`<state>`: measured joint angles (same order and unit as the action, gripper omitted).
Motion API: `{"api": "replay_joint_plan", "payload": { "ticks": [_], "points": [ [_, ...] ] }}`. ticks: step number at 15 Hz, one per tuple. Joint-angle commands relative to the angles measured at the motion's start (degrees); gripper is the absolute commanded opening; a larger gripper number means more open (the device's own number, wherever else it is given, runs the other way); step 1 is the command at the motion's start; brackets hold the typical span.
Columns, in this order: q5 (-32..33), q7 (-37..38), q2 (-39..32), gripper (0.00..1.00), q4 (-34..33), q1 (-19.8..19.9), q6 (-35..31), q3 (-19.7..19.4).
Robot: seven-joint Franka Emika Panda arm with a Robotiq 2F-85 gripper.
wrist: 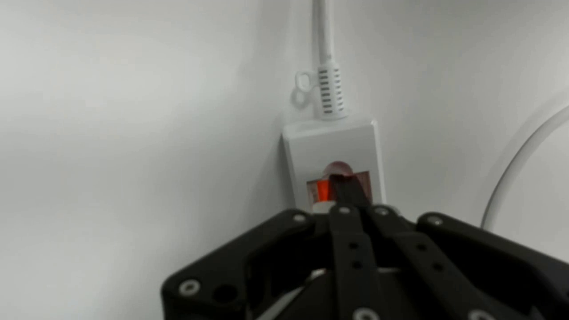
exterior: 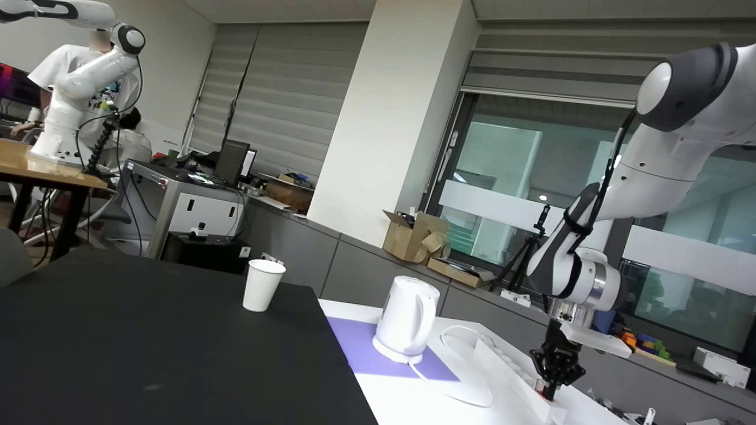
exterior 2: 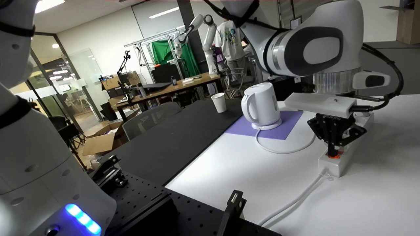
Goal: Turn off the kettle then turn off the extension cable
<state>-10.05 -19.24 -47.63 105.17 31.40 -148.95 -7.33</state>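
The white kettle stands upright on the purple mat in both exterior views. It is out of the wrist view. The white extension cable lies on the white table beyond the mat; it also shows in the other views. My gripper points down at the strip's cord end, its fingers together and nothing held between them. In the wrist view the fingertips are on the strip's red switch and cover much of it. The switch's uncovered left part is bright orange-red.
The purple mat borders the black table. A white paper cup stands on the black table. The kettle's white cord loops across the white table between kettle and strip. The strip's own cord runs toward the robot base.
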Motion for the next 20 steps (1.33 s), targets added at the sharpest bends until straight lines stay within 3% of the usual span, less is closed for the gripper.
{"api": "replay_joint_plan", "payload": {
  "ticks": [1, 9, 13, 20],
  "points": [
    [0.53, -0.65, -2.06, 0.0, -3.14, 2.11, 1.2, 0.97],
    [1.74, -1.71, -3.6, 0.0, -3.42, 1.42, 0.15, 1.18],
    [6.86, -0.5, -5.26, 0.0, 0.02, -2.79, -9.77, -0.98],
    [16.9, 4.79, -6.94, 0.0, 7.61, -13.58, -25.84, -8.73]
  ]
}}
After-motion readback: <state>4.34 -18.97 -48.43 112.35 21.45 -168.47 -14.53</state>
